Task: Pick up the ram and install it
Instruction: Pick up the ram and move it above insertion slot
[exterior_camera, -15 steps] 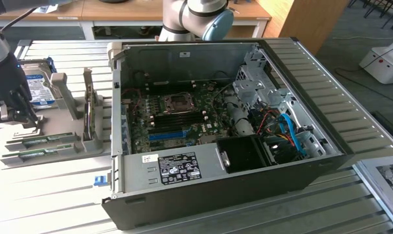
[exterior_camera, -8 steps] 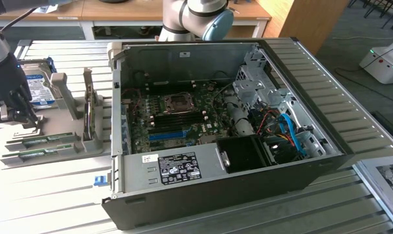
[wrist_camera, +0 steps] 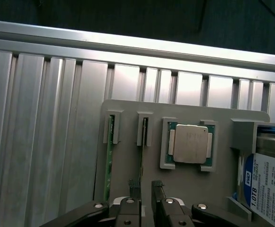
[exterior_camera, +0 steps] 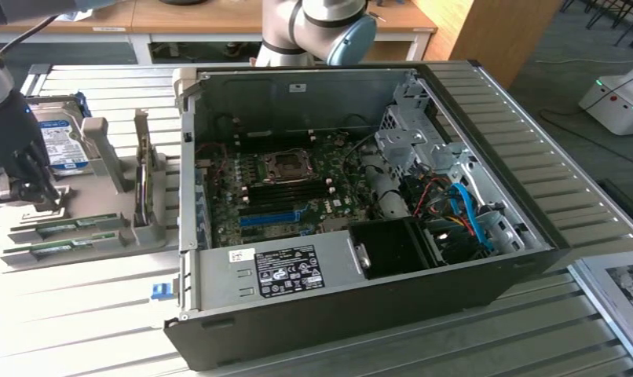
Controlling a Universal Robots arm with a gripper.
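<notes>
Jaws narrowly parted, straddling ram [wrist_camera: 142, 146] standing on edge in tray [wrist_camera: 222, 118], not clamped.

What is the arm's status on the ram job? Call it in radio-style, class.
Gripper open, over grey holder. Ram seated in its slot, not lifted. Processor chip beside it, nothing blocking.

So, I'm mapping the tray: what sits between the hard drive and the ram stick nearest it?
The silver processor chip, in its own pocket of the grey tray; the wrist view shows it.
</notes>
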